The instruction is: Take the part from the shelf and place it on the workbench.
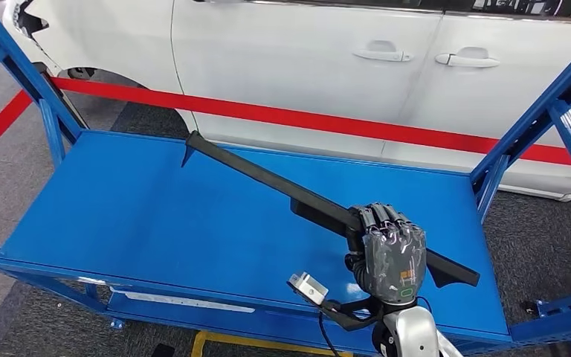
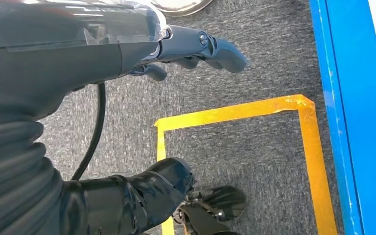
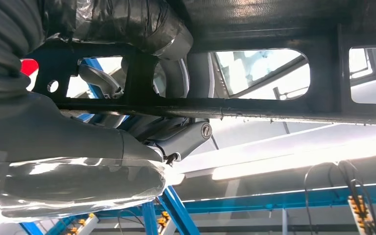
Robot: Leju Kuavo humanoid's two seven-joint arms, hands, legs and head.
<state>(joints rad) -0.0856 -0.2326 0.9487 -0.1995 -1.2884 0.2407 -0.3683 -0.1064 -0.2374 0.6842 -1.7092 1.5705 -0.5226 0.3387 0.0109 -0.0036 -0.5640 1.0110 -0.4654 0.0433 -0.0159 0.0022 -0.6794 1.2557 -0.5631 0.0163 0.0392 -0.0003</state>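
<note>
1. The right hand [image 1: 391, 251] grips a long black part [image 1: 268, 175] near its closer end, fingers wrapped over the top of it.
2. The part slants across the blue shelf [image 1: 119, 216], its far tip reaching toward the back left edge.
3. The left hand [image 2: 196, 46] hangs over grey carpet [image 2: 254, 54] marked with yellow tape [image 2: 235, 111], fingers open and holding nothing.
4. Beyond the shelf runs a red barrier strap [image 1: 297, 117], with a white car [image 1: 305, 52] behind it.
</note>
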